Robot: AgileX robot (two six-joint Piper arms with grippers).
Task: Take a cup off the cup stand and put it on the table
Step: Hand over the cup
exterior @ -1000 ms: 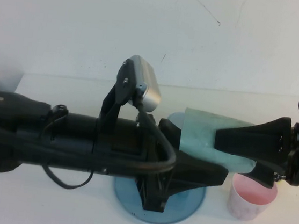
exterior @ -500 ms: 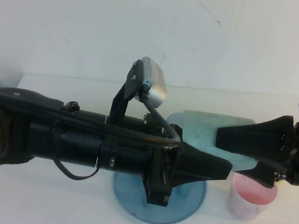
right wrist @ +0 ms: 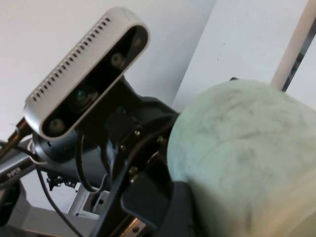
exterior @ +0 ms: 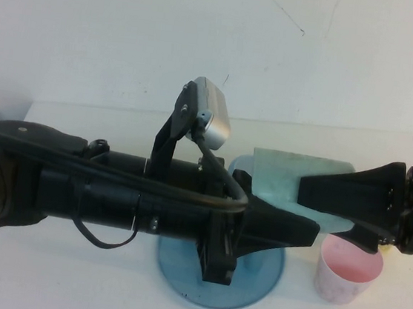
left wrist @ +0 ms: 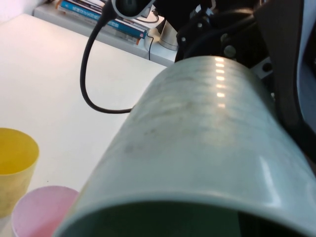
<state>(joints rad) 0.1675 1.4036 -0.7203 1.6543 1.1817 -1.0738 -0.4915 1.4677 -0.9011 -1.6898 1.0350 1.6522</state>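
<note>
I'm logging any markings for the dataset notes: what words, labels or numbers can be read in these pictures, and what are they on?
"PIPER": white letters on a grey arm link, right wrist view; partly cut off, so likely but not certain.
Book spines in the left wrist view: print too blurred to read.
The cup, pink cup and cup stand: no text.

A plain white wall (exterior: 131, 34) rises behind my white bench (exterior: 83, 122), marked by a thin dark scratch (exterior: 282, 12). Past the bench's far edge, a row of books (left wrist: 106, 19) lies flat under even light.
</note>
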